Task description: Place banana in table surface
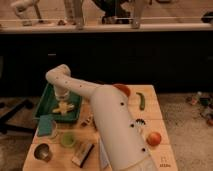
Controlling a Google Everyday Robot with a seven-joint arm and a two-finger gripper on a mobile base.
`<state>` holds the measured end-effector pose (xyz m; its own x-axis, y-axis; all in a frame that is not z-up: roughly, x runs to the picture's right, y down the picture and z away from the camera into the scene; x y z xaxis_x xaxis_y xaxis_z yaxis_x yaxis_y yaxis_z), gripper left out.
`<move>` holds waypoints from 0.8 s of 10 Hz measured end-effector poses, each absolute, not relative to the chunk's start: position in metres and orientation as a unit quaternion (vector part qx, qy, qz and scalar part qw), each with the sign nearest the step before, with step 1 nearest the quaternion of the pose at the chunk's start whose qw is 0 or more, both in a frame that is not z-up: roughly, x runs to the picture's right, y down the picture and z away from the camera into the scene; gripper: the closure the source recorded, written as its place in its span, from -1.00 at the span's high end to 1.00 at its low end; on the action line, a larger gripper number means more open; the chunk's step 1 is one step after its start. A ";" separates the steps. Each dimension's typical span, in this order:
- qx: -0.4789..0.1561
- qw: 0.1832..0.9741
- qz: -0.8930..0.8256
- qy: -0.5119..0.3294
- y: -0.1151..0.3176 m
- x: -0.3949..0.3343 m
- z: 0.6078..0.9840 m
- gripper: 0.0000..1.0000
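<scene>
Gripper: fingers spread apart, hanging over green tray, 9 o'clock side of table surface.
Banana: in tray, directly beneath gripper.

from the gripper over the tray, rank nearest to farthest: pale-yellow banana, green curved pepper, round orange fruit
The gripper hangs open over the green rectangular tray, on the table's left.
1. Pale-yellow banana: in the tray, right under the gripper.
2. Green curved pepper: far right side.
3. Round orange fruit: near right corner.

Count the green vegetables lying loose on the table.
1: a curved green vegetable near the table's far right edge. The arm may hide others. The gripper hangs over the green tray.
</scene>
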<state>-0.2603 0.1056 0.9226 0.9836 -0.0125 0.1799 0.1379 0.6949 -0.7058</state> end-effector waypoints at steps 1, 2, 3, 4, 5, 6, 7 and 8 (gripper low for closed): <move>-0.392 0.915 -0.041 -0.087 0.105 -0.260 0.924 0.60; -0.394 0.914 -0.041 -0.090 0.105 -0.259 0.925 0.60; -0.396 0.913 -0.041 -0.091 0.105 -0.257 0.926 0.60; -0.399 0.911 -0.040 -0.092 0.105 -0.254 0.927 0.60; -0.401 0.911 -0.040 -0.092 0.104 -0.252 0.928 0.54; -0.401 0.911 -0.041 -0.093 0.104 -0.251 0.929 0.34; -0.401 0.910 -0.042 -0.094 0.103 -0.250 0.929 0.17; -0.400 0.910 -0.043 -0.095 0.103 -0.249 0.929 -0.03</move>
<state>-0.2488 0.1033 0.9292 0.9783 -0.0025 0.2073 0.1545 0.6756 -0.7209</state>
